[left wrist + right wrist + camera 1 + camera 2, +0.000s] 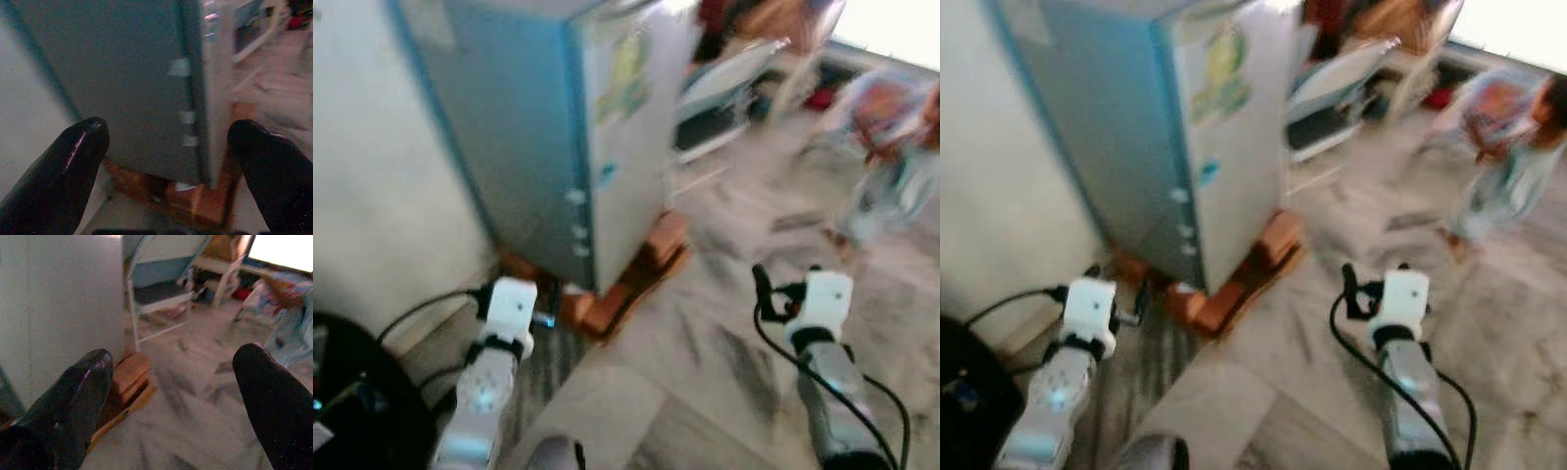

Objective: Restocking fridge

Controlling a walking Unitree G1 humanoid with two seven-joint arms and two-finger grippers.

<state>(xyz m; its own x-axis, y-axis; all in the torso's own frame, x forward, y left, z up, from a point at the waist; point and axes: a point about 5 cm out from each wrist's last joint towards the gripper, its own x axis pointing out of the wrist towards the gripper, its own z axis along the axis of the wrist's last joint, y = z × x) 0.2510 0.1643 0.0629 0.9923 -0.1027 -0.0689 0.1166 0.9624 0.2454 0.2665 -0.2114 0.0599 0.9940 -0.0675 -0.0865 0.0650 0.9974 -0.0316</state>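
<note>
Blue-grey fridge [558, 127] stood shut on wooden blocks [636, 279] just ahead. Left claw [166, 161] and right claw [171, 396] hung spread, empty. Best approach squarely, minding the person [1518, 147] nearby.

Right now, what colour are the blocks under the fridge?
The blocks under the fridge are orange-brown, like wood or brick; the left eye view shows them best.

Marble floor ahead of me

The pale, grey-veined floor [724, 333] carries the fridge [558, 127], which sits on orange-brown wooden blocks [636, 279] laid directly on it. A folding chair [161, 298] stands on the floor beyond, and a black cable [421, 308] trails near the wall.
</note>
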